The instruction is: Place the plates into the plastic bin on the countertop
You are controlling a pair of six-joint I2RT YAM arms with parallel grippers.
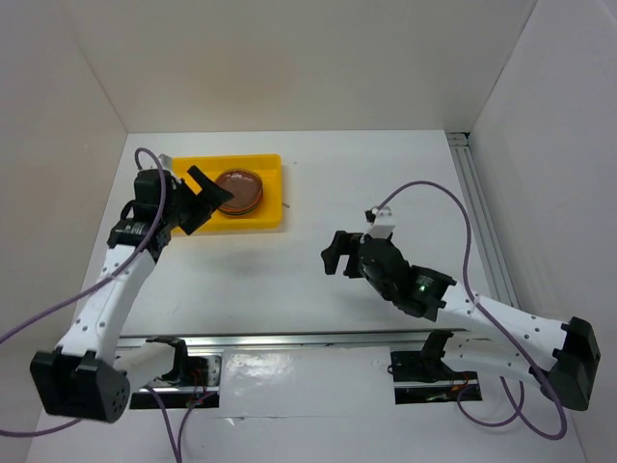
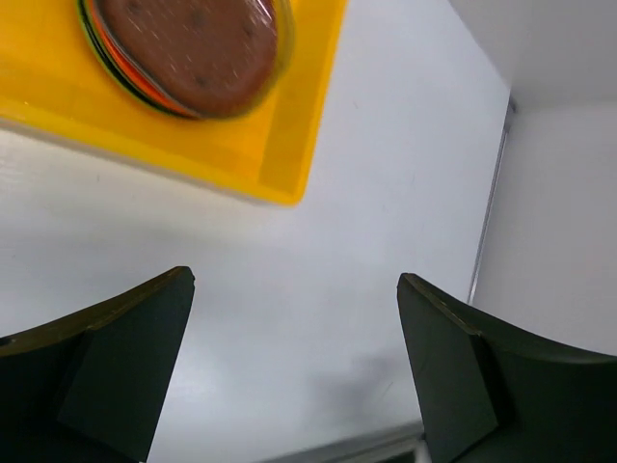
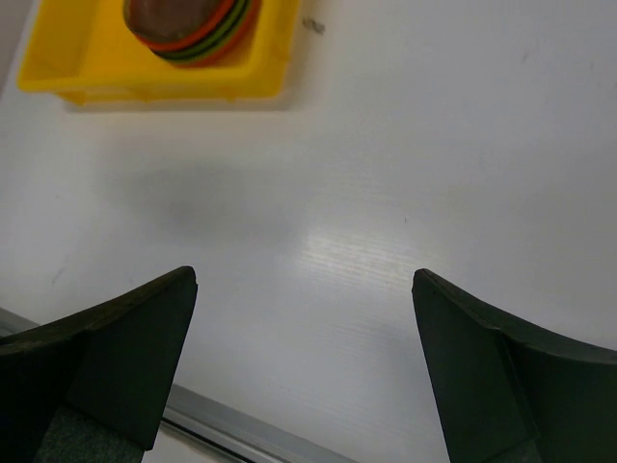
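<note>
The plates (image 1: 238, 190) lie stacked in the plastic bin (image 1: 268, 222), bright yellow and raised-rimmed, at ten o'clock on the countertop (image 1: 386, 183); the top dish looks smoky brown, with orange, black and perhaps green rims beneath; the left gripper (image 1: 205, 200) hangs spread and empty over the bin's nine o'clock side; the right gripper (image 1: 334, 255), equally spread and empty, sits well apart at four o'clock.
</note>
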